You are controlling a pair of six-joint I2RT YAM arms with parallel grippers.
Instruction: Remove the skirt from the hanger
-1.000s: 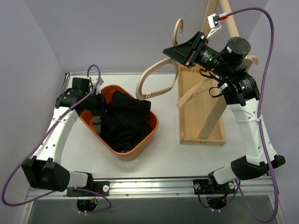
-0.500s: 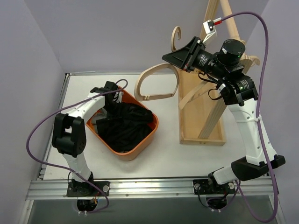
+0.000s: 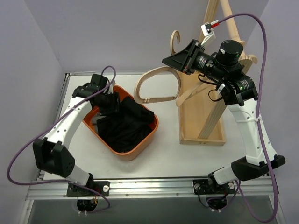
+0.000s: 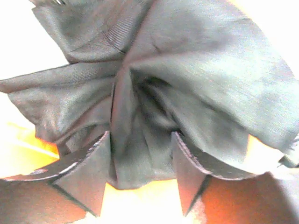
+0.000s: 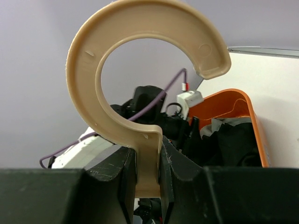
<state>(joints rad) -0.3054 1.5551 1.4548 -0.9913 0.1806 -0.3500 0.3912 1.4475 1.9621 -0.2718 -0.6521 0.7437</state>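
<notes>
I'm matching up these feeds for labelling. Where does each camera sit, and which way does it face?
Top: above and behind the bases, looking down on the table; left arm and right arm show whole.
Left wrist: on the left arm, looking down into the skirt; the open left fingers at the bottom.
Right wrist: on the raised right arm, looking left past the hanger; the right fingers clamp its stem.
Shared: top and right wrist both show hanger, bin, skirt, left arm.

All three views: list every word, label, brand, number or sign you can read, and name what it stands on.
No readable text in any view.
The wooden hanger, orange basket, black skirt and wooden stand carry no print.
The white tag on the right arm's cable is too small to read.
</notes>
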